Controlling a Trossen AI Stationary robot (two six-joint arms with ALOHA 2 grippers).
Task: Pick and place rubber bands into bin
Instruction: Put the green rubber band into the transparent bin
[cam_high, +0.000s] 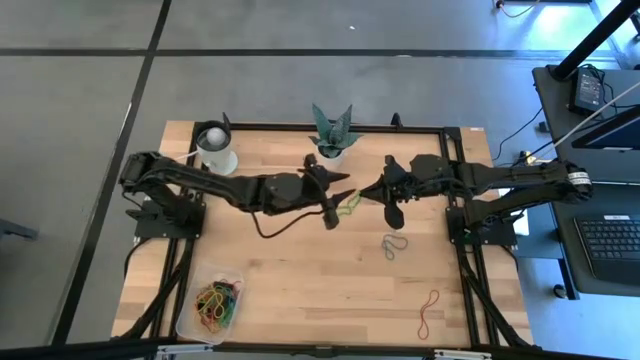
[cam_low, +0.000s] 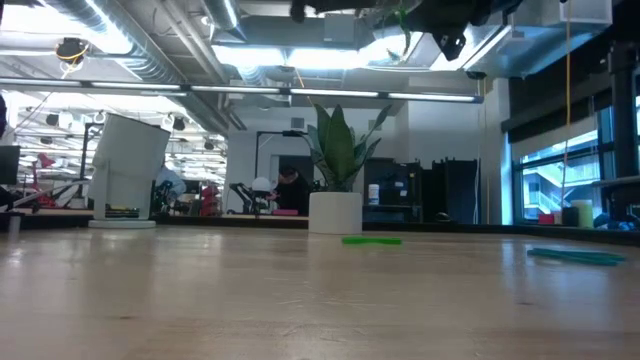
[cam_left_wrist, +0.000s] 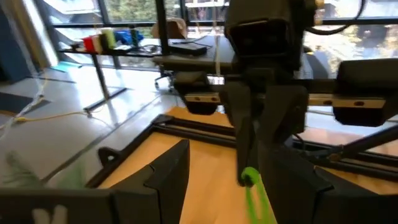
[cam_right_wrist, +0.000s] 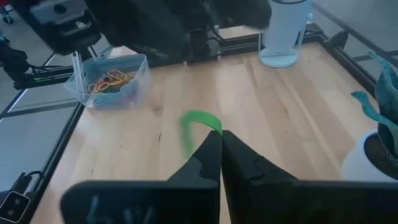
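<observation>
Above the middle of the wooden table (cam_high: 300, 270), the right gripper (cam_high: 362, 193) is pinched shut on a green rubber band (cam_high: 349, 203), held in the air facing the left gripper (cam_high: 337, 200) (its fingers stand apart). The clear bin (cam_high: 189, 318), already holding many coloured bands, sits at the table's near-left corner; a grey-green band (cam_high: 394, 244) and a red band (cam_high: 429, 311) lie loose

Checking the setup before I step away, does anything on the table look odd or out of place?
A green rubber band hangs in the air, pinched by the right pincer with the left pincer close by. A teal and a red band lie outside the bin.
</observation>
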